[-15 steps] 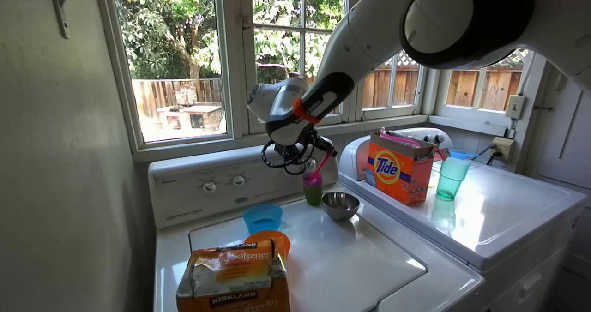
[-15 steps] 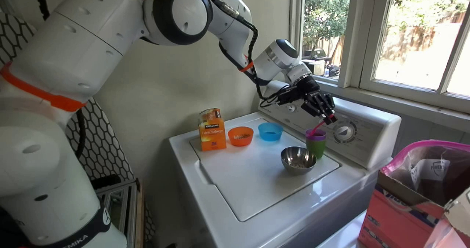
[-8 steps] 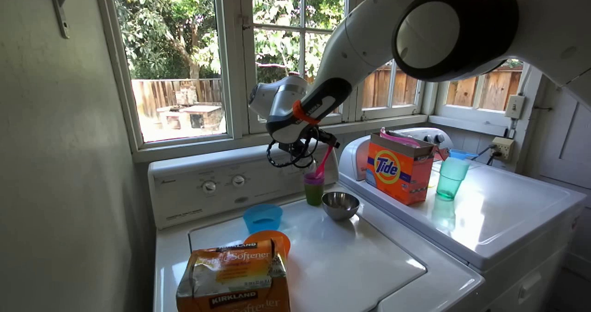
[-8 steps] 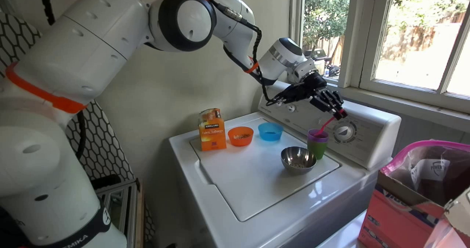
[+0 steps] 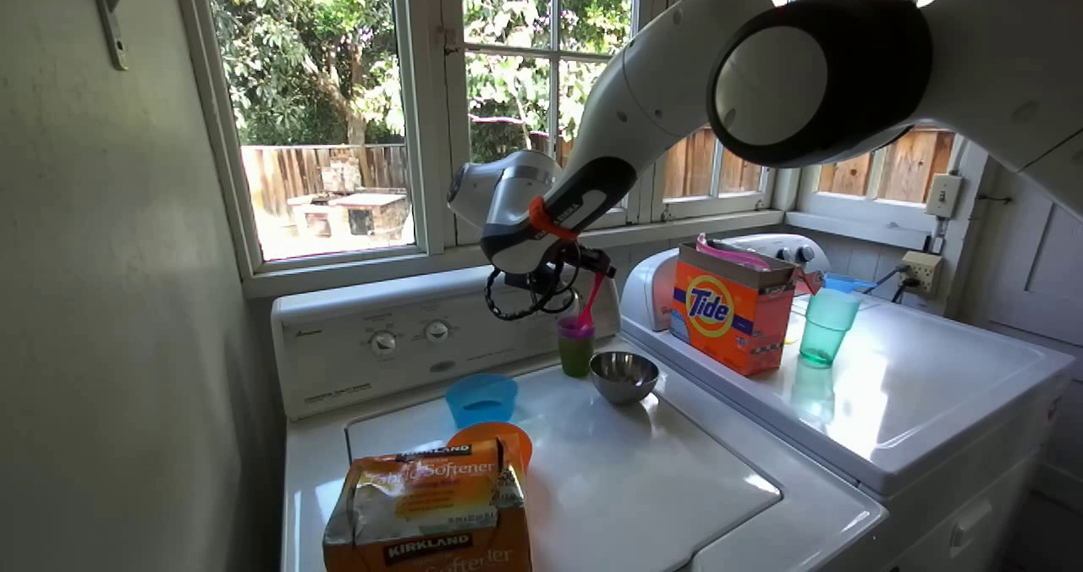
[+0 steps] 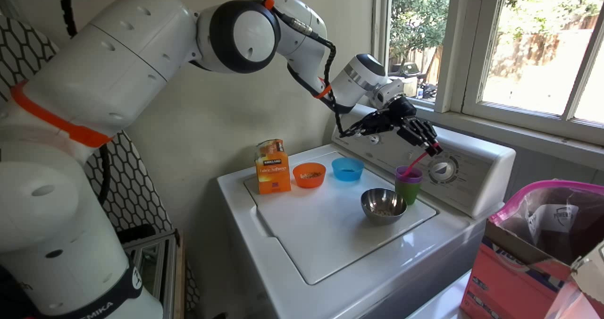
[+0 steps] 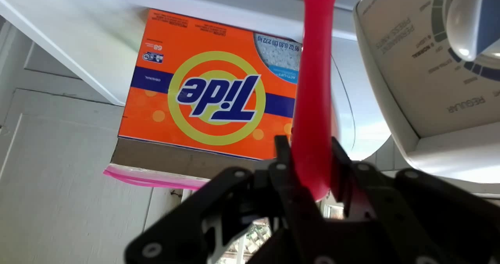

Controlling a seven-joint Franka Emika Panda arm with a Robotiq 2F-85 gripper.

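The tool (image 6: 433, 149) is clamping a smooth, bright pink, slender utensil (image 7: 314, 84), which in an exterior view is slanting up toward half past one, its lower end reaching into a purple-rimmed green cup (image 6: 408, 188)

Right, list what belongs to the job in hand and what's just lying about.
In the job, apparently: gripper, closed on pink utensil; green-and-purple cup the utensil dips into.

Probably lying about: steel bowl; blue bowl; orange bowl; softener box; Tide box; teal cup. Bowls: less certain.
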